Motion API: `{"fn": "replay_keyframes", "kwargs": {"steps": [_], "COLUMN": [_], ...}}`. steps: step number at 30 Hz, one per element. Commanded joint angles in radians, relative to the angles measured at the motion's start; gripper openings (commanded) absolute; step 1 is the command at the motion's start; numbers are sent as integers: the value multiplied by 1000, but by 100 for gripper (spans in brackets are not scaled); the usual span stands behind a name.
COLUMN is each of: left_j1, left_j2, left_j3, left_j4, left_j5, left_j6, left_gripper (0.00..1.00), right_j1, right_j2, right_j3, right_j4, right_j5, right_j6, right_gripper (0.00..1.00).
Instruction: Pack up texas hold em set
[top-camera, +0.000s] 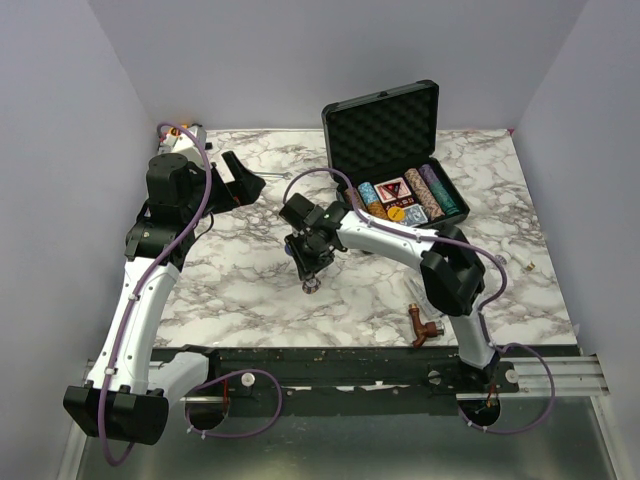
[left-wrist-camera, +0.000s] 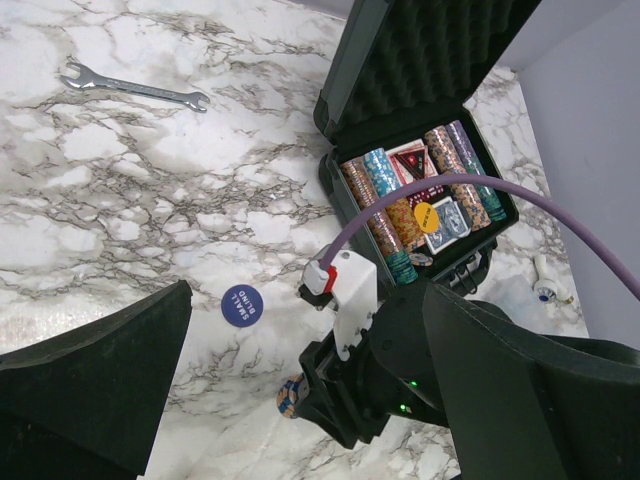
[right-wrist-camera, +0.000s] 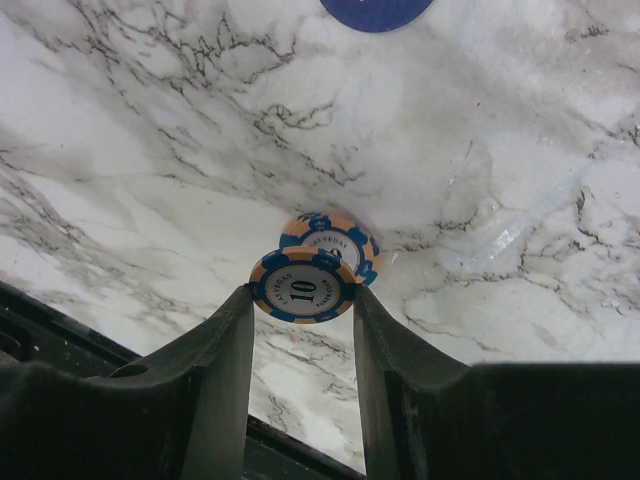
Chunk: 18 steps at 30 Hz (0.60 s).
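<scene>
The black briefcase (top-camera: 385, 125) stands open at the back right, its foam-lined lid up. Its base holds rows of striped poker chips (left-wrist-camera: 385, 215), a red deck (left-wrist-camera: 412, 160), a blue deck (left-wrist-camera: 447, 220) and a yellow disc (left-wrist-camera: 426, 216). My right gripper (top-camera: 310, 283) is shut on an orange-and-blue "10" chip (right-wrist-camera: 302, 286), held by its edge just above the table. A like chip, or its reflection, shows just beyond it (right-wrist-camera: 345, 240). A blue "small blind" disc (left-wrist-camera: 240, 304) lies on the marble nearby. My left gripper (top-camera: 240, 185) is open and empty at the back left, its fingers (left-wrist-camera: 100, 370) wide apart.
A steel wrench (left-wrist-camera: 135, 88) lies on the marble a short way left of the case. A brown pipe fitting (top-camera: 420, 325) lies near the table's front edge by the right arm. A small white part (left-wrist-camera: 548, 285) lies right of the case. The right arm's purple cable (left-wrist-camera: 520, 195) crosses over the case.
</scene>
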Motion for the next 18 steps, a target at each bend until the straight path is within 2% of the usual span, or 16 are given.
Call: {"fn": "replay_keyframes", "kwargs": {"steps": [1,10,18], "left_j1": [-5,-6,-5], "left_j2": [-8,-9,-5], "left_j3": [14,14,13], "left_j4": [8,7,10], "left_j5": [5,6,7], "left_j6": [6,6,6], "left_gripper": [98,98,99], "right_j1": [-1,2,6], "right_j2": [62,95,106], "right_j3": [49,59,65], "right_j4": [-56,-76,-61], "right_j5": [-33,-16,-37], "right_j6": [-13,-20,-21], "right_gripper": [16,20,36]}}
